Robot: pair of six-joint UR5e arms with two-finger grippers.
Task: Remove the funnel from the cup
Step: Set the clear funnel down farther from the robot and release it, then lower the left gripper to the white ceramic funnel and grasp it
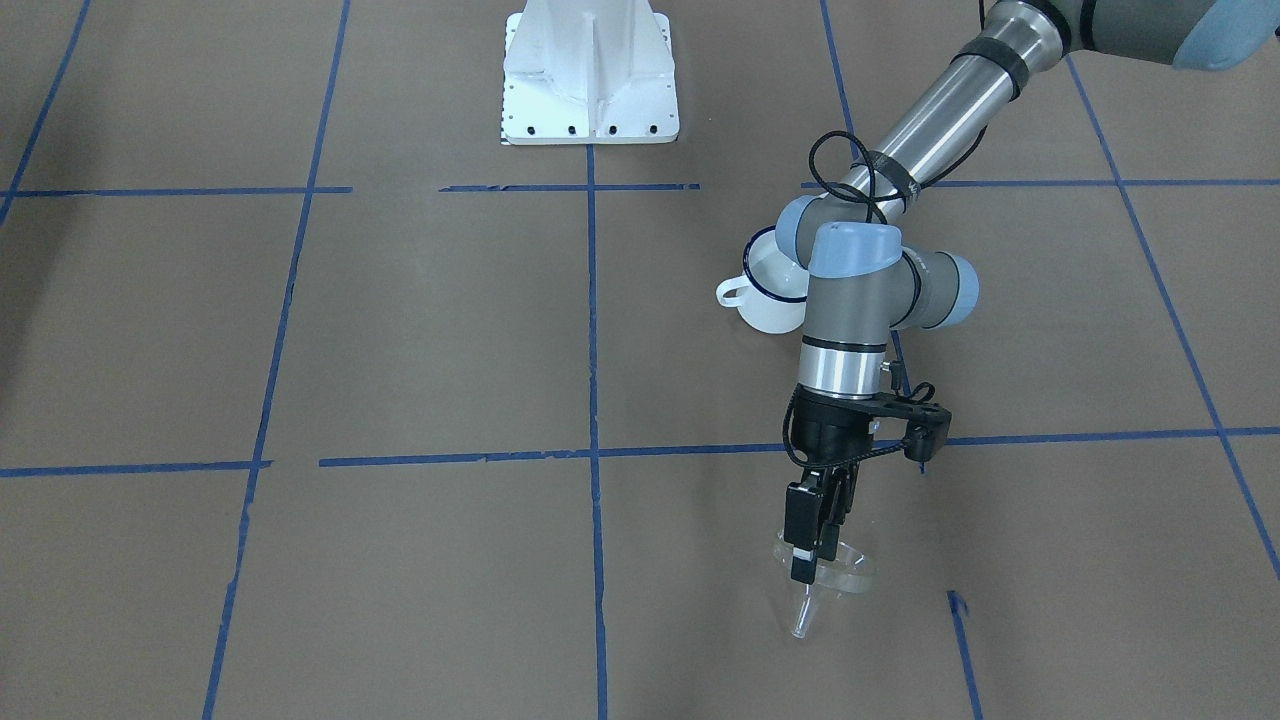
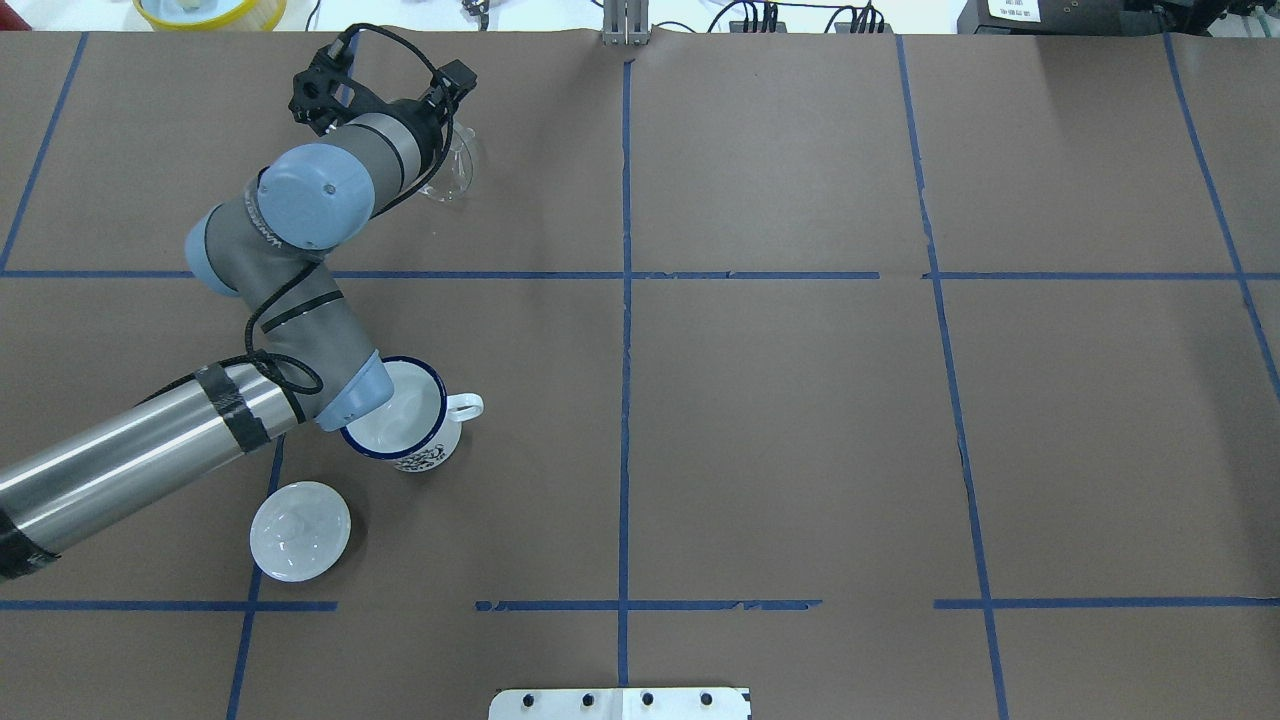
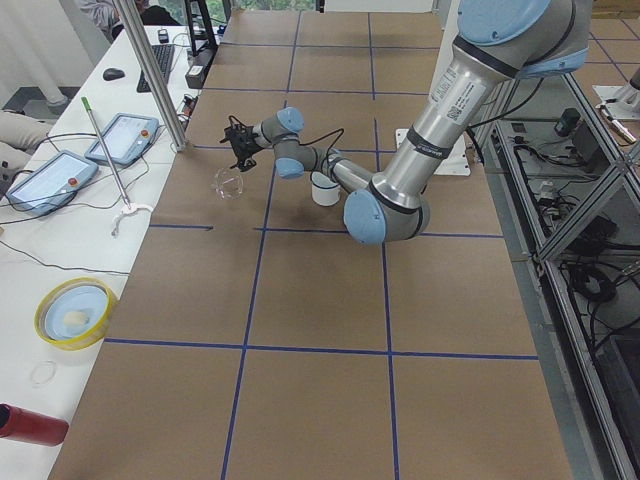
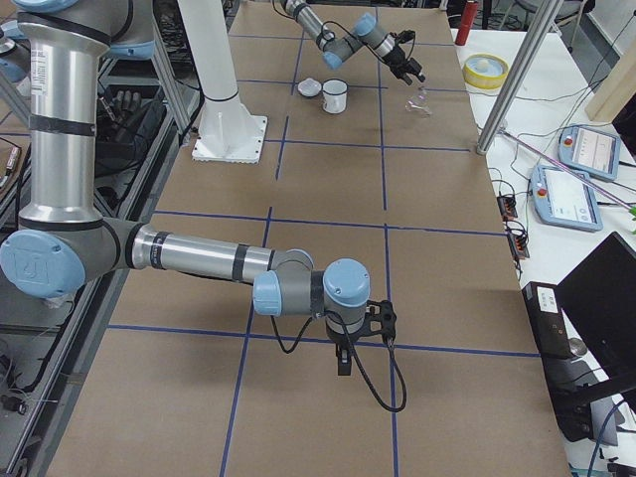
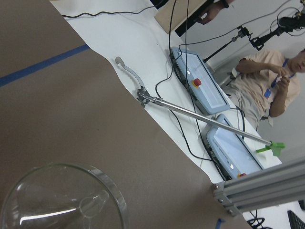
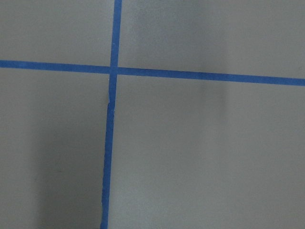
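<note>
The clear funnel [image 1: 822, 588] is out of the cup, tilted, spout down toward the table near its far edge. My left gripper [image 1: 818, 550] stands over it with its fingers wide open. The funnel also shows in the overhead view [image 2: 455, 168] and in the left wrist view [image 5: 62, 200], where no fingers show. The white cup with a blue rim [image 2: 410, 425] stands upright and empty under the left arm's elbow [image 1: 765, 300]. My right gripper [image 4: 343, 360] hovers over bare table far from both; I cannot tell whether it is open or shut.
A small white domed lid [image 2: 300, 530] lies beside the cup. The robot's white base [image 1: 590, 75] is at the near edge. Beyond the far edge are a yellow-rimmed bowl [image 3: 72, 310], teach pendants [image 3: 122, 135] and a metal post [image 3: 150, 70].
</note>
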